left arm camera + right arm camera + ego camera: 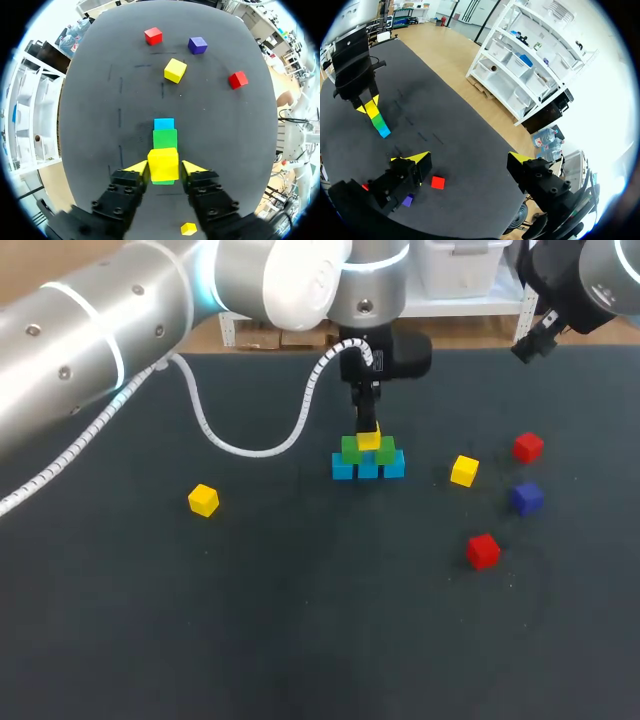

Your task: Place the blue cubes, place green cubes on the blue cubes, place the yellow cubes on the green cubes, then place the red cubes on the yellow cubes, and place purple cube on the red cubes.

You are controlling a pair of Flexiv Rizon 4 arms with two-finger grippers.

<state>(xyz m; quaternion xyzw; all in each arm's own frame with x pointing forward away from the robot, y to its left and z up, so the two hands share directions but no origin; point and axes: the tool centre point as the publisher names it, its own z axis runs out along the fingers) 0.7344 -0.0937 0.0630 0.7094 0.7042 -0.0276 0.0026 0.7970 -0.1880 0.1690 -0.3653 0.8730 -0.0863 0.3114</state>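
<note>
Head view: left gripper (367, 430) pinches the held yellow cube (369, 441) right on top of the green cubes (352, 449). These rest on the blue cubes (368, 468), near the middle of the table (300, 620), toward its far edge. Cube looks placed over the seam between two greens. Risk: fingers drag it sideways on release, or it tips off one green and knocks that layer loose. Spare yellow cubes (203, 500) lie apart, one toward the left edge, one just right of the stack. Red cubes (483, 550) and the purple cube (527, 498) lie farther right. Right gripper (535, 340) hangs over the far right corner, well apart.

Left wrist view: both yellow tips press the held yellow cube from two sides; green and blue show ahead of it. Its edges look roughly square to the green below, as far as I can judge. Uneven opening would twist it.

Right wrist view: right gripper spread wide, nothing between its fingers; one red cube and the purple cube lie under it. If it reached in early, it could clip the left gripper or the stack.
</note>
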